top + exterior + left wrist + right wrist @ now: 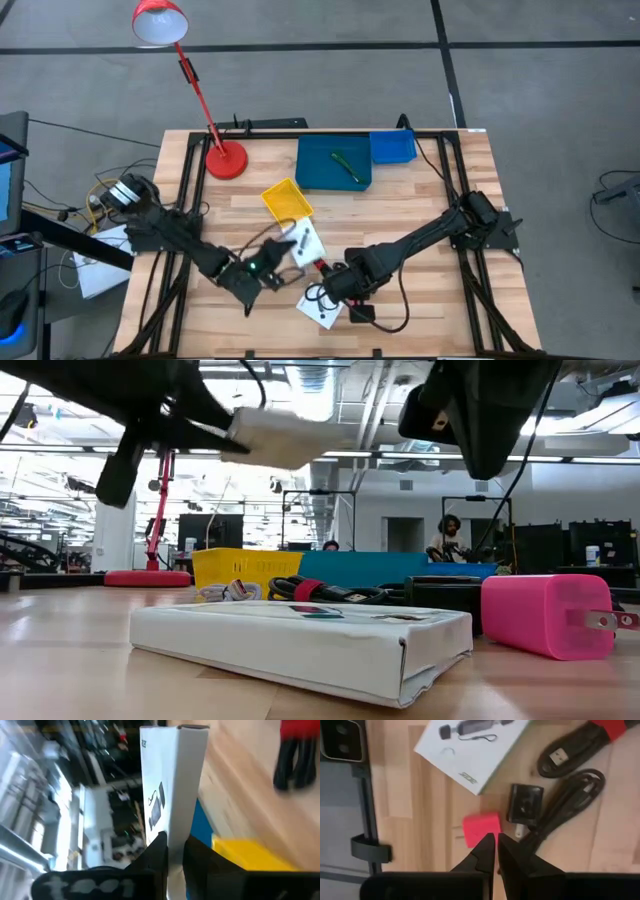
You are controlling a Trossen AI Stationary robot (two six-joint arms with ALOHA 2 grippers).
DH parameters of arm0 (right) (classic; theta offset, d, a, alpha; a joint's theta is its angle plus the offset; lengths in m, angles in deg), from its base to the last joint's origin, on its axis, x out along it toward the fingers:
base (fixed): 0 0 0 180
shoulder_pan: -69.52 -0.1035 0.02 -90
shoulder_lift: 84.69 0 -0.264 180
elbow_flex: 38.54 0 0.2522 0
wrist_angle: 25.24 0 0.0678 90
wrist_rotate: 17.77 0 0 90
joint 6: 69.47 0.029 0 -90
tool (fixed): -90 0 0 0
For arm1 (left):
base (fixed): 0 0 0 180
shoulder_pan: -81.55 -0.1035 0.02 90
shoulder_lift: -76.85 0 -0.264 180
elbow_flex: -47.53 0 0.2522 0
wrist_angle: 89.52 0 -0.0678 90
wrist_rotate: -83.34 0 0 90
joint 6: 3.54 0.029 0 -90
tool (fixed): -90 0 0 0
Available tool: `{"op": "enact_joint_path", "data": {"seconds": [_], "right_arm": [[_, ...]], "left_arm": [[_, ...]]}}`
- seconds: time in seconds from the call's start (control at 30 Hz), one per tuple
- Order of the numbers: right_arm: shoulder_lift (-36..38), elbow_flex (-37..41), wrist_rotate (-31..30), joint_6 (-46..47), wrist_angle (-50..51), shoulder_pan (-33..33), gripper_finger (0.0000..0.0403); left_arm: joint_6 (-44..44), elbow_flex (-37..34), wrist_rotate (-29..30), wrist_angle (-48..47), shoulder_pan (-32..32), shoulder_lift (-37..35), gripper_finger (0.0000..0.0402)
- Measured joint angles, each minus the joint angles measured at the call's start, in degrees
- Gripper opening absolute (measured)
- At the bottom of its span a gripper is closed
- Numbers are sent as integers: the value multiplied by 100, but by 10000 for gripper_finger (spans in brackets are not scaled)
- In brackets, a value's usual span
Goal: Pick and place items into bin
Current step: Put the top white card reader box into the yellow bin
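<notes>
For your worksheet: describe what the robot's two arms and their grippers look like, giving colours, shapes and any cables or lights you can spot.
Both arms are dark, jointed links running from the table's sides. A black cable loops beside the right arm. The left gripper and right gripper each end in two slim black fingers. A small green light shows near the left wrist in the high view.

Light was even and bright from overhead, with rows of ceiling strip lights (330, 455) glaring white across the upper low view. The wooden slatted tabletop (420, 215) carried only soft, faint shadows under the arms. The white rectangular cardboard box (172, 785) in the left wrist view was sharp, its backdrop smeared. The pink plastic plug block (545, 615) sat slightly soft at lower right.
</notes>
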State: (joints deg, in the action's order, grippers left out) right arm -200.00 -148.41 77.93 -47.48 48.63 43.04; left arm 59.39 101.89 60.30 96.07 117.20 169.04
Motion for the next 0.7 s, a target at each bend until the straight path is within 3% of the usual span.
{"op": "enact_joint_path", "data": {"seconds": [0.2, 0.37, 0.7], "right_arm": [[0, -7, 3, 1, 147, -3, 17], [0, -7, -25, 1, 124, 0, 17], [-2, -5, -149, 177, 72, -2, 17]], "left_arm": [[-1283, -303, -3, -1871, -507, -874, 19], [-2006, -345, -243, -3150, -1049, -1135, 19], [-1665, -345, -856, -3297, -2014, -1120, 20]]}}
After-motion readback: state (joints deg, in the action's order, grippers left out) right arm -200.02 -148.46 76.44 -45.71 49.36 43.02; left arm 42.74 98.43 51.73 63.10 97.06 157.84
